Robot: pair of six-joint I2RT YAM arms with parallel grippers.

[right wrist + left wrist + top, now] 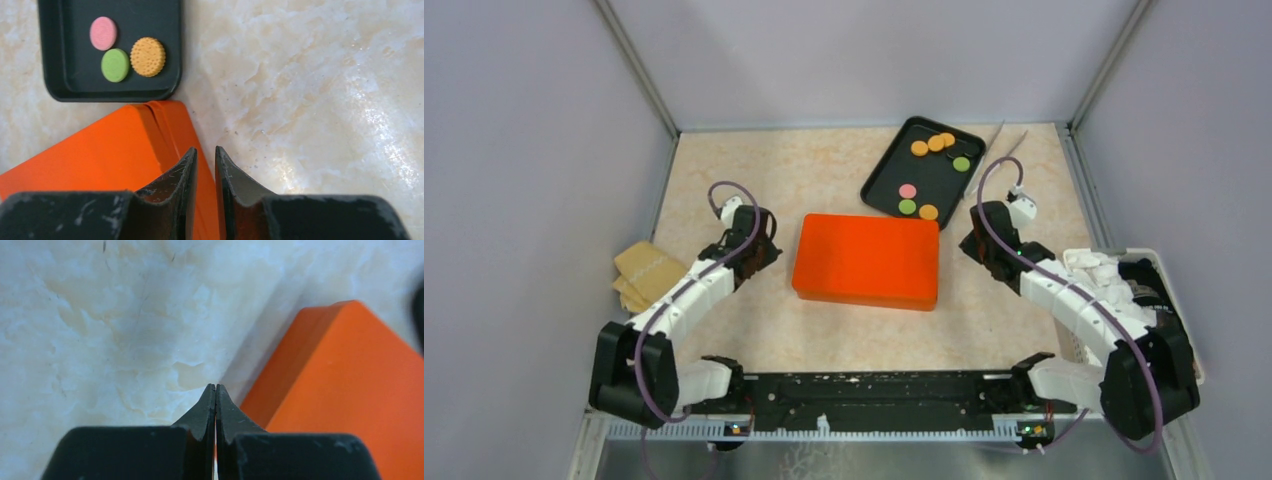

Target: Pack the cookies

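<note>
Top external view: left gripper [215, 386], jaws pressed together and empty, hangs just left of the orange box [867, 260]. Right gripper [205, 148], jaws a narrow gap apart and empty, is at its right end. Cookies [908, 191] lie in the black tray [939, 180], far right, beyond the box.

Beige marbled tabletop [754, 180] between grey walls. Flat orange rectangular plastic box [866, 260] lies at the centre. Black rectangular tray [892, 172] sits tilted behind it to the right, touching the box near its far corner. A folded tan cloth lies by the left wall. White slatted plastic basket [1079, 254] sits at the right edge.
</note>
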